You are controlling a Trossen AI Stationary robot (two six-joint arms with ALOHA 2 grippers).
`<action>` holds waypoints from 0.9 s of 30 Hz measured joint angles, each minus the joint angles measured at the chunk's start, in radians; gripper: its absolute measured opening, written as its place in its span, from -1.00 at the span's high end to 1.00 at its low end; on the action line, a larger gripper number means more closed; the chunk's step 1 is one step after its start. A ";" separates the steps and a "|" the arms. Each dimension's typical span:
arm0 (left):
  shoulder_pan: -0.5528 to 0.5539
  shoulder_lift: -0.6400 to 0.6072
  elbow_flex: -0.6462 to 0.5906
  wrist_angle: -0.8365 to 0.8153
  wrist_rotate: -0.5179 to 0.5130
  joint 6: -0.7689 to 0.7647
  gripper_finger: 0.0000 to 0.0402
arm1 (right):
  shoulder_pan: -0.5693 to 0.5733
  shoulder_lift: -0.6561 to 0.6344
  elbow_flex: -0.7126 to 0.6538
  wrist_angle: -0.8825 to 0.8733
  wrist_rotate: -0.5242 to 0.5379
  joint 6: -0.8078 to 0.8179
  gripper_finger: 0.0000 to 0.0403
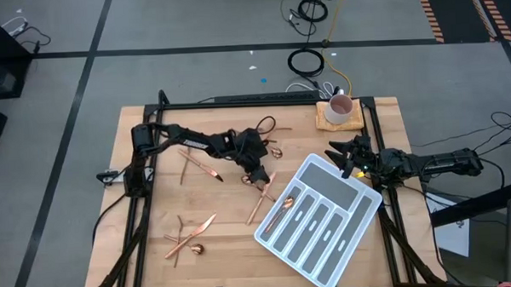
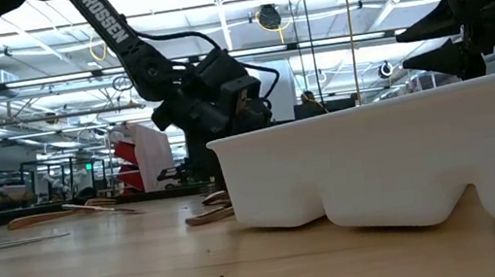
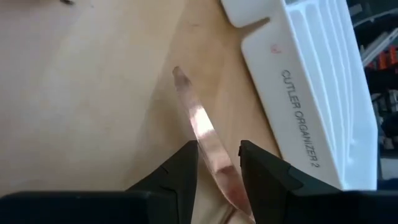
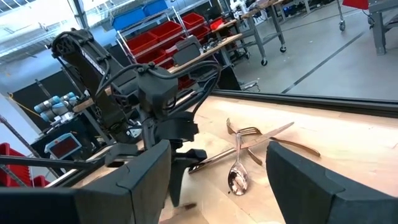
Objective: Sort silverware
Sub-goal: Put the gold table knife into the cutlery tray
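- Two arms share the table (image 1: pixel 157 258), and the biggest thing on it is the grey-white cutlery tray (image 1: pixel 344 243), set at a slant on the right side, probably so both arms can reach its long slots.
- One piece of silverware already lies in a tray slot (image 1: pixel 285 212), lined up with the slot's length.
- Left gripper (image 1: pixel 255 174) is down near the middle of the table, just beside the tray's corner, its fingers (image 3: pixel 186 163) part open around a copper knife (image 3: pixel 200 121); from its wrist view the blade runs straight out between the fingers, roughly along the tray's edge, which I judge suits dropping it lengthwise into a slot.
- Right gripper (image 1: pixel 341 151) waits above the tray's far corner with fingers spread wide, holding nothing.
- Loose pieces lie scattered: a crossed cluster (image 1: pixel 189 239) at the near left, a fork (image 1: pixel 204 169) and a spoon (image 1: pixel 275 149) farther back.
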 joint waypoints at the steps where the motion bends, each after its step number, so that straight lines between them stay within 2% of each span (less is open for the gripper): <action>1: -0.003 0.003 0.000 0.002 0.005 -0.001 0.38 | 0.000 0.000 0.000 0.000 0.000 -0.001 -0.23; 6: -0.016 0.022 0.003 0.009 0.008 -0.001 0.38 | 0.000 0.000 0.000 0.000 0.000 -0.004 -0.23; 13: -0.033 0.024 0.003 0.003 -0.099 -0.038 0.46 | 0.000 0.000 0.000 0.000 0.000 -0.007 -0.23; 20: -0.044 0.020 0.002 0.000 -0.121 -0.071 0.47 | 0.000 0.000 0.000 0.000 0.000 -0.007 -0.23; 27: -0.095 0.020 0.000 -0.011 -0.187 -0.073 0.47 | 0.000 0.000 0.000 0.000 0.000 -0.007 -0.23</action>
